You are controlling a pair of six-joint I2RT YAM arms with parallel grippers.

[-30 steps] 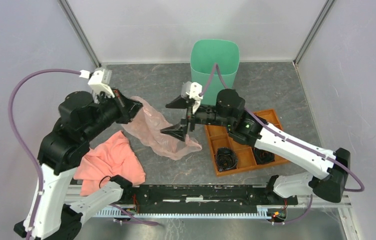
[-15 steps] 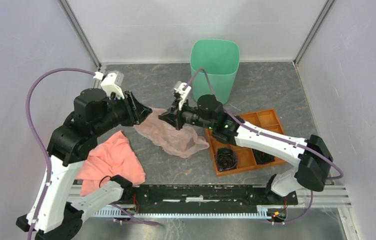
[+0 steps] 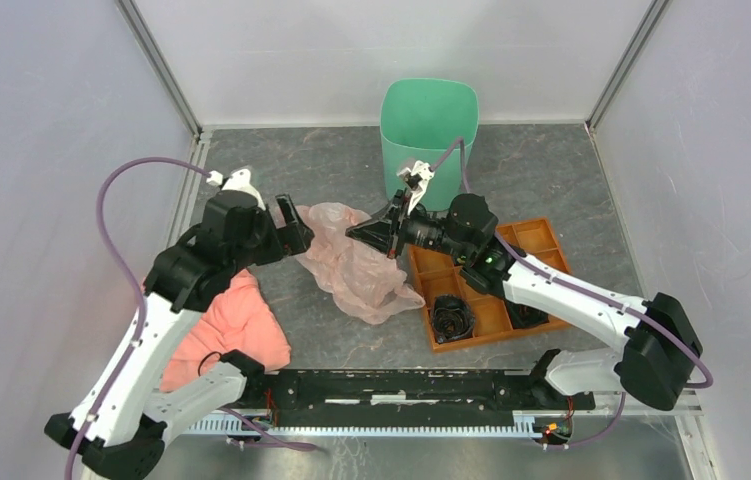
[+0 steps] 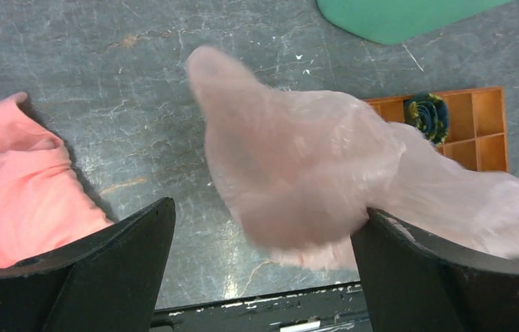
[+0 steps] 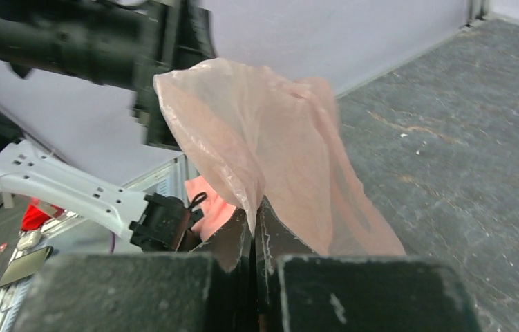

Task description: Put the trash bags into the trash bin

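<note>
The trash bag, a wrinkled see-through pale pink film, hangs bunched above the grey table between the two arms. My right gripper is shut on an upper fold of it; in the right wrist view the film rises from the closed jaws. My left gripper stands open at the bag's left end. In the left wrist view a lobe of the bag hangs between the spread fingers, brushing the right one. The mint-green trash bin stands upright at the back, behind the right gripper.
A salmon-pink cloth lies at the front left under the left arm. An orange compartment tray with dark coiled items sits right of the bag. Grey walls enclose the table on three sides. A black rail runs along the near edge.
The left gripper has opened and let go of the bag. The right gripper has shut on the bag's upper fold.
</note>
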